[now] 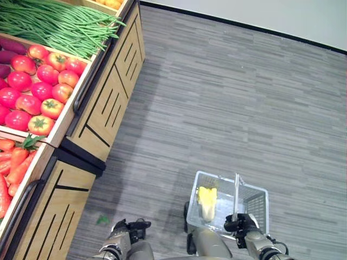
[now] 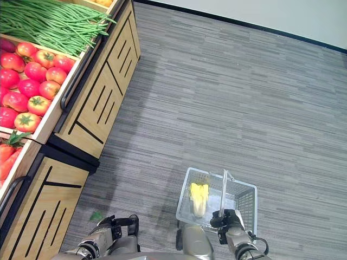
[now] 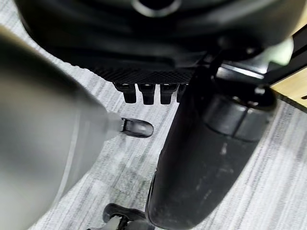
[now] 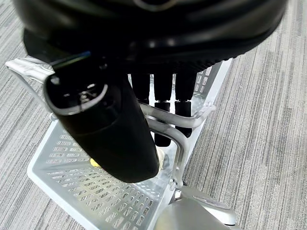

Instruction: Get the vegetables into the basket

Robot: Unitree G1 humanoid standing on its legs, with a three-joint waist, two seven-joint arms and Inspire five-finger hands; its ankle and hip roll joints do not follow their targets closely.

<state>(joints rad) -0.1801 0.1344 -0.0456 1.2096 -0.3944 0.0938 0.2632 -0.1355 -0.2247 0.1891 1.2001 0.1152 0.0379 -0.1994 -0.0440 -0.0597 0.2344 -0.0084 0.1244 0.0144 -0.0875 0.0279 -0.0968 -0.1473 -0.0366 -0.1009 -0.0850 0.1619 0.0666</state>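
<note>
Basket holds cabbage; right hand fingers grasp handle; left hand open; tomatoes on stand.

- The right hand is curled round the upright handle of a pale wire-mesh basket near the robot.
- A yellow leafy cabbage lies in the basket's left half.
- The left hand hangs near left, holding nothing.
- Wooden crates far left hold red tomatoes, green beans and orange carrots.

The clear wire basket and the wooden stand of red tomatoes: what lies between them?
Grey floor with a small green leaf on it, and the left hand, in both eye views, between the basket and the tomato stand.
</note>
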